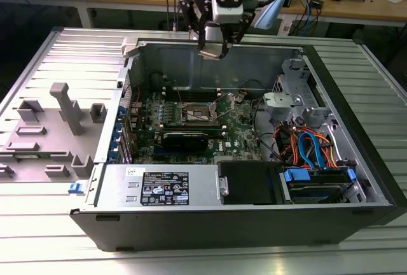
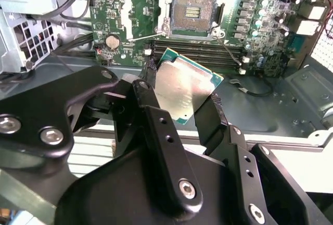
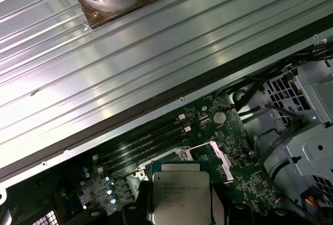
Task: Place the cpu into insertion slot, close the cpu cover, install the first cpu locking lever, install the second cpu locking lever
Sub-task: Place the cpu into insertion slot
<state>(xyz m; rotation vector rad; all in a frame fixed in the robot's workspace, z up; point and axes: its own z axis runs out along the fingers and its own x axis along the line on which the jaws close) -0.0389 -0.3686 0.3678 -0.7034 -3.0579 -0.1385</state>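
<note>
Biggest first: ribbed metal table (image 1: 70, 52) with an open computer case (image 1: 241, 227) lying on its side on it, side panel off so I can reach in from above; green motherboard (image 1: 245, 136) flat on the case floor. The gripper (image 1: 213, 50) hangs over the far wall of the case in the exterior view, well above the board and, I judge, not over the socket yet. Claw is clamped on the cpu (image 2: 183, 85), one black finger (image 2: 148, 97) on each of two opposite edges, so the silver-grey top faces up at the wrist cameras and the underside stays free for seating, I reckon; an edge pinch also keeps the pads off the contact face. The first wrist view has the same chip (image 3: 179, 196) square between the fingers, the board far below it. The insertion slot (image 2: 193, 10) sits open on the board, contacts bare, nothing in it, well apart from the chip; the long memory slots (image 2: 208, 52) lie between the two in the second wrist view. A thin wire lever (image 2: 232, 54) stands free beside the slot, so I take it as unlatched. Which bit of the metal round the slot is the cpu cover I cannot tell. Placement not yet done
</note>
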